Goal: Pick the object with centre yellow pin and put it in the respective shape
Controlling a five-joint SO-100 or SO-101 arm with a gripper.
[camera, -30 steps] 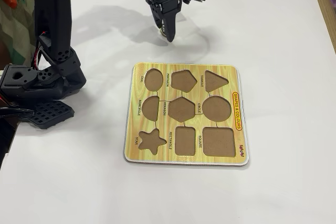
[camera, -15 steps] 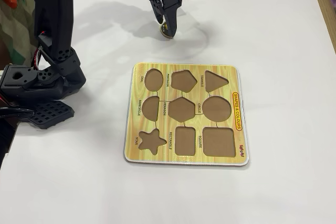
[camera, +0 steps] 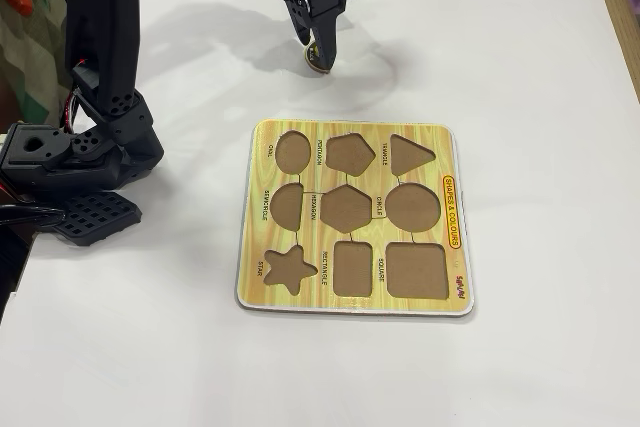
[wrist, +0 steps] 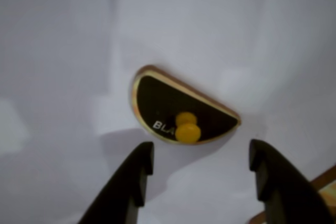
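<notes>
A black semicircle piece (wrist: pixel 173 108) with a yellow centre pin (wrist: pixel 187 127) lies flat on the white table. In the wrist view my gripper (wrist: pixel 202 150) is open and empty, its two dark fingers spread wide just short of the piece, with the pin a little left of the middle of the gap. In the fixed view the gripper (camera: pixel 316 47) hangs over the piece (camera: pixel 317 57), which it mostly hides, behind the puzzle board (camera: pixel 455 237). The board's semicircle cutout (camera: pixel 287 205) is empty.
The wooden board has several empty shape cutouts, among them oval, pentagon, triangle, hexagon, circle, star, rectangle and square. Its corner shows at the wrist view's bottom right (wrist: pixel 326 179). The arm's black base (camera: pixel 75 162) stands at the table's left edge.
</notes>
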